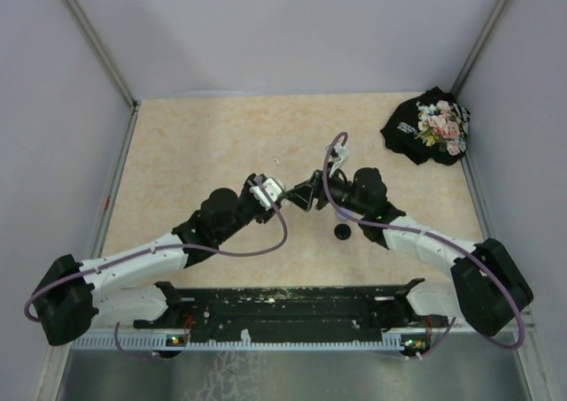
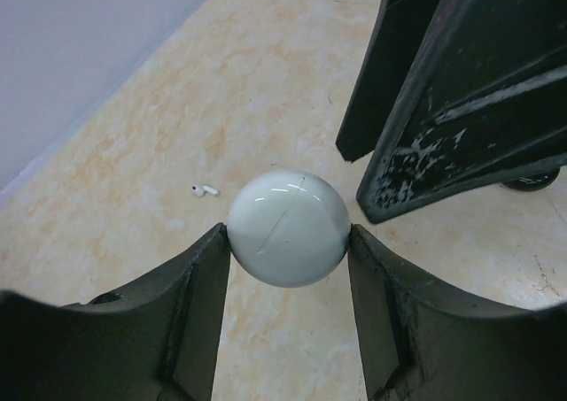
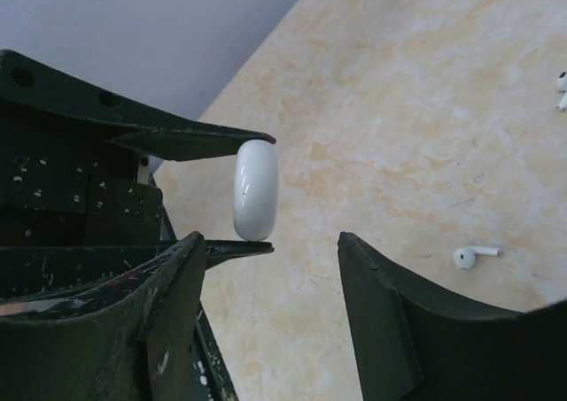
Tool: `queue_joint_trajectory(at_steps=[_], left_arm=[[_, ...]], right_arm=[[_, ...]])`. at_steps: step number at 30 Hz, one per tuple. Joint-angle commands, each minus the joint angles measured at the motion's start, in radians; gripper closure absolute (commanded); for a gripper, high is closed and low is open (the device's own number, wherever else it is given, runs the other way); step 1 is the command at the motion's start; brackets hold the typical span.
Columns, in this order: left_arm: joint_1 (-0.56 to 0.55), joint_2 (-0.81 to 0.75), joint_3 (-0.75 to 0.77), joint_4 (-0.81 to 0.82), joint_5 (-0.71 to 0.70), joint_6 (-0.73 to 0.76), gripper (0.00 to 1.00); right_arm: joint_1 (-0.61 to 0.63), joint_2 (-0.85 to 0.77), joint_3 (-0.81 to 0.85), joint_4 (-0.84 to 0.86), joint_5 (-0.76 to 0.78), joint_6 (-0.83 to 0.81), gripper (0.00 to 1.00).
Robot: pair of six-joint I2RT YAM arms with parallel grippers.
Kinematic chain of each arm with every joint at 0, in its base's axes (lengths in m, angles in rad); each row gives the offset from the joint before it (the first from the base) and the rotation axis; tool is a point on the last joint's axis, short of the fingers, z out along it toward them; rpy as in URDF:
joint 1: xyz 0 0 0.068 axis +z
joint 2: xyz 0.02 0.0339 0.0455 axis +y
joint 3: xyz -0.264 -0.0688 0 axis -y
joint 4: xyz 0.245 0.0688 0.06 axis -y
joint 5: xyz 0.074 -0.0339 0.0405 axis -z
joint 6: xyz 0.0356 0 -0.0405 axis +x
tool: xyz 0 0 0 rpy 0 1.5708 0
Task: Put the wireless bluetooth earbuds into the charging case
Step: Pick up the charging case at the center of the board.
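One white earbud [image 3: 475, 256] lies loose on the tabletop [image 3: 425, 82] near the case [image 2: 285, 228], with two more white bits [image 3: 563, 81] farther from it; none is seated. The round white case is clamped edge to edge in your left end effector [image 2: 288, 242] and looks shut. Your right end effector [image 3: 268, 246] faces the case, jaws apart, holding nothing. By this showing you have the case in hand; opening it and every insertion are left. No brand, label or writing can be read on the case.
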Motion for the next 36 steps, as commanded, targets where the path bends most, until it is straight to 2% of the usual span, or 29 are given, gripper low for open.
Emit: queue_joint_trajectory(at_steps=[1,7,16,24,25,30,36], left_arm=[[-0.02,-0.025,-0.012,0.089,0.034,0.062,0.4],[-0.034,-0.031,-0.01,0.105,0.037,0.067,0.4],[-0.043,-0.031,-0.009,0.128,0.034,0.066,0.4],[-0.056,-0.045,-0.015,0.147,0.061,0.076,0.39],[-0.056,-0.052,-0.015,0.147,0.062,0.074,0.38],[-0.056,-0.101,-0.002,0.097,0.054,0.051,0.31],[-0.055,-0.176,0.052,-0.082,0.043,-0.003,0.2]], right_arm=[[0.04,0.028,0.052,0.117,-0.005,0.008,0.4],[0.05,0.06,0.041,0.195,-0.017,0.051,0.48],[0.058,0.095,0.041,0.235,-0.045,0.086,0.68],[0.058,0.122,0.046,0.275,-0.092,0.083,0.79],[0.058,0.124,0.045,0.284,-0.099,0.084,0.8],[0.051,0.109,0.044,0.291,-0.112,0.032,1.0],[0.02,0.083,0.033,0.315,-0.146,-0.028,1.0]])
